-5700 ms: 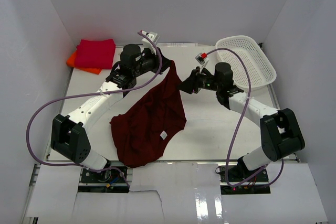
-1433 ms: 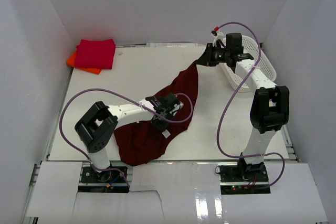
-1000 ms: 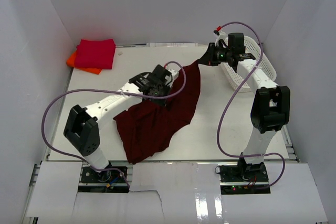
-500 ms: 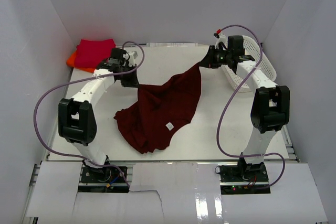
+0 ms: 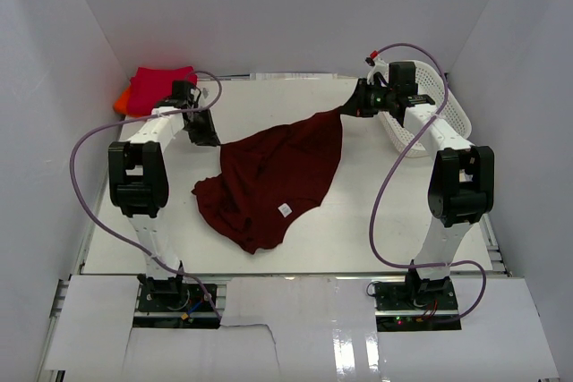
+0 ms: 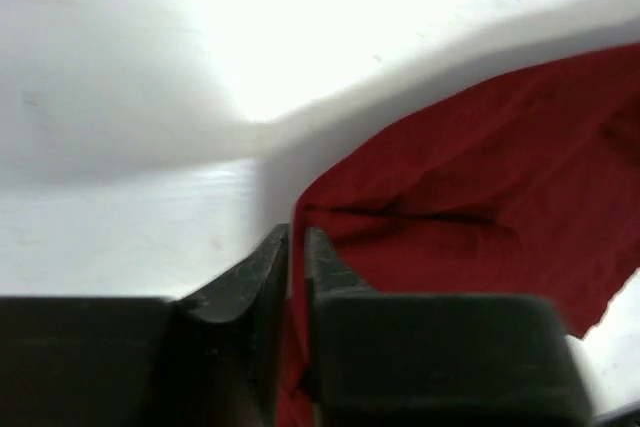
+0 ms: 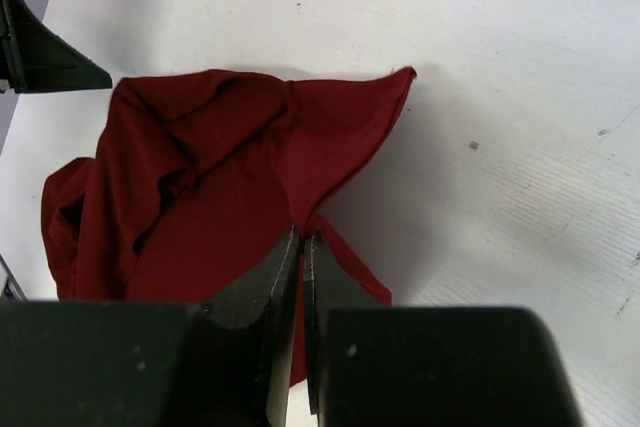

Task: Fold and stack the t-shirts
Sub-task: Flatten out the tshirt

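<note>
A: So, what sits furthest left of the basket (image 5: 452, 100)?

B: A folded red shirt (image 5: 159, 87) lying on an orange shirt (image 5: 120, 98), well apart from the basket, at the far side of the counter (image 5: 385, 212). Only an edge of the orange one shows.

A: And the left end effector (image 6: 296, 239)?

B: It is just on the basket side of those two shirts, low over the counter. Its jaws stand almost together, with a thin slit of light between them. A corner of the maroon shirt (image 5: 277, 172) reaches right up to the tips. I cannot tell whether the cloth is pinched or merely lies beside them.

A: Where is the maroon shirt itself?

B: It is spread on the counter left of the basket, between the two end effectors. It is rumpled, with folds bunched along the edge furthest from the basket. A small white label (image 5: 285, 210) shows on its near part.

A: The right end effector (image 7: 301, 239)?

B: Close beside the basket, on its left. The jaws are pressed together on the shirt's corner nearest the basket, and the cloth rises from the counter to them in a ridge.

A: And the basket?

B: It is white mesh and partly hidden behind the right arm.
</note>
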You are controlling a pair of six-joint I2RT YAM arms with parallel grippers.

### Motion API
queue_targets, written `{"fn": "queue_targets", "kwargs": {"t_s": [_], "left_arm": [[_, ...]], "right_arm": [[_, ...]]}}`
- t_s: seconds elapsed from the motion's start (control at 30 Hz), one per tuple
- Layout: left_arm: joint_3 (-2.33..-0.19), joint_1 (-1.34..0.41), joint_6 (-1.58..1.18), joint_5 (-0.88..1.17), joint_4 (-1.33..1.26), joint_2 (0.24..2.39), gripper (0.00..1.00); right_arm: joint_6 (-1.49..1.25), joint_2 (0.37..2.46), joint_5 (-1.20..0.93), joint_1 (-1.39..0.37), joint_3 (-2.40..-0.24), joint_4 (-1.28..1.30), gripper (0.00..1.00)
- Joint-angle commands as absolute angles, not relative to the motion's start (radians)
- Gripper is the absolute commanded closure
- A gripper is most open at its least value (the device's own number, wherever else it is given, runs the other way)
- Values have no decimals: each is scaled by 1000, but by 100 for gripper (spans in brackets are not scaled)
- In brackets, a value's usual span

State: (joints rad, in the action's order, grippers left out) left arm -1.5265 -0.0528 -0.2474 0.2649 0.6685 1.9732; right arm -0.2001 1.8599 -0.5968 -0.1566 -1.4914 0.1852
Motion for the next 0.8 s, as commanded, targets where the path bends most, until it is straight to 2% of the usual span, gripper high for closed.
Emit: {"fn": "queue_targets", "kwargs": {"t_s": [0.0,0.1,0.13,0.17,0.33,0.4,0.5,0.6,0.7,0.73,0.77], "left_arm": [[-1571,-18,-285,249,669,1970,72],[-1539,-18,-308,200,651,1895,53],[-1526,-18,-307,174,623,1864,40],[-1511,-18,-305,160,606,1833,3],[-1399,-26,-267,195,490,1612,2],[-1352,-81,-214,215,453,1551,2],[-1319,-207,-131,125,437,1537,2],[-1310,-248,-37,187,436,1574,2],[-1342,-271,27,242,436,1604,13],[-1365,-284,52,245,440,1611,21],[-1379,-311,86,229,448,1630,25]], "right_arm": [[-181,1856,-592,-149,-1493,170,92],[-179,1855,-595,-149,-1493,170,92],[-179,1856,-597,-149,-1493,170,92],[-179,1855,-598,-149,-1494,170,92],[-183,1862,-610,-149,-1500,166,92],[-189,1864,-615,-149,-1502,163,92],[-196,1865,-621,-149,-1502,156,92],[-198,1864,-626,-149,-1500,160,92],[-195,1859,-617,-149,-1491,164,92],[-189,1858,-615,-150,-1488,167,92],[-187,1859,-615,-149,-1489,170,92]]}}
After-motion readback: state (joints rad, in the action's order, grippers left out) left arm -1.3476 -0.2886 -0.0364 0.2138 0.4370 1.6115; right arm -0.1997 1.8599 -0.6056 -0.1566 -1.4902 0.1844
